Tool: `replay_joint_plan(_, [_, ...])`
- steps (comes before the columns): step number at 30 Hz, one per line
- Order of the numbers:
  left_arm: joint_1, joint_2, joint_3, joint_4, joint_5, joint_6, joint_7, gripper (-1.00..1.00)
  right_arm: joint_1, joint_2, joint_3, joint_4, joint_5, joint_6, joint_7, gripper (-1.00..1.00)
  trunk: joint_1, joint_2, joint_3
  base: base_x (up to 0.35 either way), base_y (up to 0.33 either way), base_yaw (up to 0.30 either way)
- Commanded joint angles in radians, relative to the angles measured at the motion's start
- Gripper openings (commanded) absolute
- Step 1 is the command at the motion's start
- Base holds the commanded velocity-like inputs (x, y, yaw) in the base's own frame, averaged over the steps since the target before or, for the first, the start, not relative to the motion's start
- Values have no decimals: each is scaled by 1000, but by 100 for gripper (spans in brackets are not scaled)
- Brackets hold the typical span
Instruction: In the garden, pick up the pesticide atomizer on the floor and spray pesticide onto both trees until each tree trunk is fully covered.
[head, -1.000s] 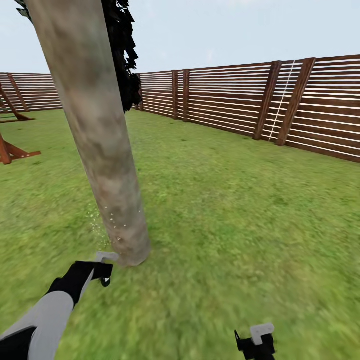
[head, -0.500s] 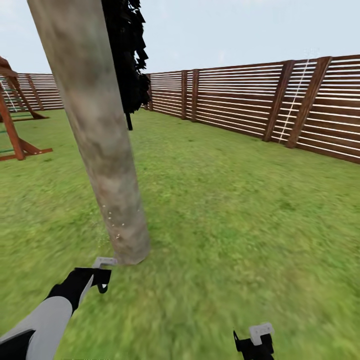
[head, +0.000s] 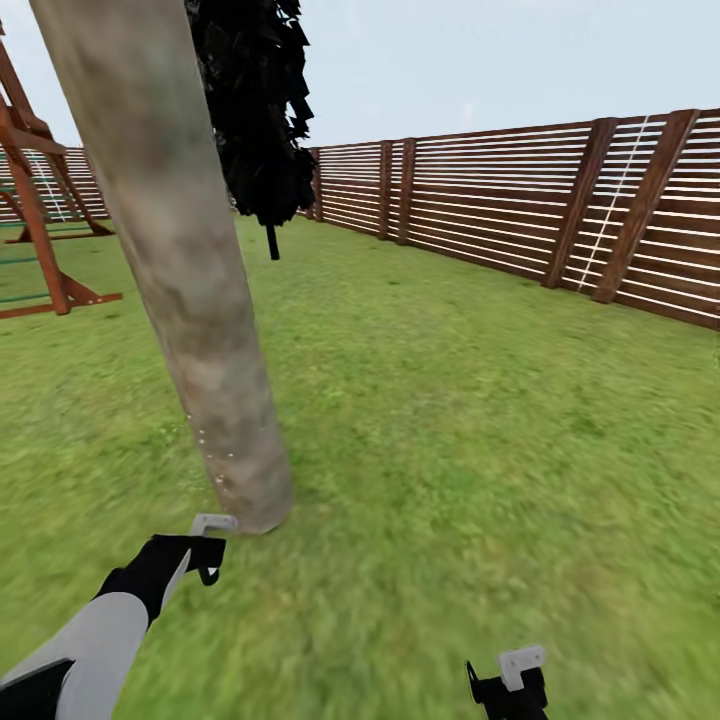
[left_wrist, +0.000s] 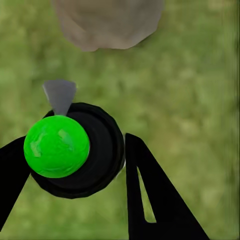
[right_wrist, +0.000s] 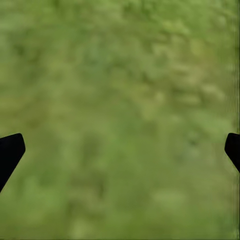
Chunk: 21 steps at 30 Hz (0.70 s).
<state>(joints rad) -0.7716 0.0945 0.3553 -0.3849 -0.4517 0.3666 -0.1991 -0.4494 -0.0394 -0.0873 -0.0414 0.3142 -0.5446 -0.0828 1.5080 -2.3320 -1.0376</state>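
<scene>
One tree trunk (head: 190, 300) stands just beyond the left gripper (left_wrist: 75, 160) clenching the pesticide atomizer (left_wrist: 75, 150): sweep its nozzle up the bark; right gripper (right_wrist: 120, 150) released

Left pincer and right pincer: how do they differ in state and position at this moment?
The left pincer is shut on the pesticide atomizer, a dark round body with a bright green top seen from above; the right pincer is open and empty. The left pincer sits close to the tree trunk base, its grey nozzle aimed at it; the right pincer hangs apart over lawn. Both have black fingers.
</scene>
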Motion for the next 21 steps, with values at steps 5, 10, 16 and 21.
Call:
replay_joint_plan(5, [0, 1, -1, 3, -1, 0, 0, -100, 0, 1, 0, 0, 0, 0, 0, 100, 0, 0, 0, 105, -273, 0])
replay_joint_plan(10, [0, 2, -1, 2, -2, 0, 0, -100, 0, 1, 1, 0, 0, 0, 0, 100, 0, 0, 0, 6, -273, 86])
replay_joint_plan(16, [0, 3, -1, 1, -1, 0, 0, -100, 1, 1, 1, 0, 0, 0, 0, 100, 0, 0, 0, 74, -267, 270])
replay_joint_plan(21, [0, 2, -3, 3, -2, 0, 0, -100, 0, 1, 0, 0, 0, 0, 0, 100, 0, 0, 0, 183, -179, 277])
